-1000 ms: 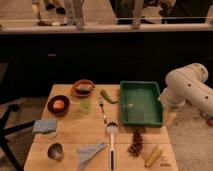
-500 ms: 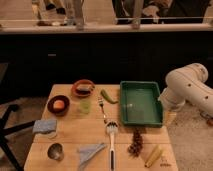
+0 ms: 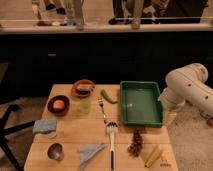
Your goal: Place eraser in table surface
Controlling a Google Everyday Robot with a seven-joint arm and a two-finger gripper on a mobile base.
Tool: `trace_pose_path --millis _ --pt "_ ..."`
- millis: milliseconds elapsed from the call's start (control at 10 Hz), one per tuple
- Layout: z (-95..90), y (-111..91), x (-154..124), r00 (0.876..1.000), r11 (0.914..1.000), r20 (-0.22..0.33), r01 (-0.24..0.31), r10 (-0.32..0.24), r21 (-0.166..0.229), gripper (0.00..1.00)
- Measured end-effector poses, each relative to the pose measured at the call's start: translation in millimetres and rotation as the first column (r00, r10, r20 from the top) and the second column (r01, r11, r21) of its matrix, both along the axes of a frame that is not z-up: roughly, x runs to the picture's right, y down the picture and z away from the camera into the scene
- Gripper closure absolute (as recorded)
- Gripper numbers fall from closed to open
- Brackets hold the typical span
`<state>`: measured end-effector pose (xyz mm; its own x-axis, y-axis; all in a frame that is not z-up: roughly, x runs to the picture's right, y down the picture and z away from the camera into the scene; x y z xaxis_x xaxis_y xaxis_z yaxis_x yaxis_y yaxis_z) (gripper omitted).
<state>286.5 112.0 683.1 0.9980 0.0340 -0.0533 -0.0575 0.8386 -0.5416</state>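
Note:
The eraser (image 3: 84,88), a small oblong block with a pale grey top, lies in the orange bowl (image 3: 75,92) at the back left of the table surface (image 3: 75,127), a light tan wooden top. My white arm (image 3: 187,90) stands off the table's right side. The gripper (image 3: 169,117) hangs at the arm's lower end, just past the right rim of the green tray (image 3: 140,120), far from the eraser and with nothing seen in it.
On the table are a dark red bowl with an orange fruit (image 3: 59,104), a green cup (image 3: 85,106), a green pepper (image 3: 107,96), a fork (image 3: 102,107), a brush (image 3: 111,139), a bunch of dark red grapes, a banana, two cloths (image 3: 45,126) (image 3: 90,151) and a metal cup (image 3: 55,151). A chair (image 3: 7,125) stands at the left.

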Motion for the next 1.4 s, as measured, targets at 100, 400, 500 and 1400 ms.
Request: trace_pose_path --millis 100,400,500,1400 --pt "0.0 0.0 0.0 1.000 1.0000 0.000 0.000 0.000 0.000 0.20" --pt "0.0 0.0 0.0 1.000 1.0000 0.000 0.000 0.000 0.000 0.20" --pt "-0.1 -0.6 0.2 1.000 1.0000 0.000 -0.001 0.001 0.000 0.20" --pt "37.8 -32.5 -92.9 0.999 0.9986 0.010 -0.039 0.039 -0.035 0.20"
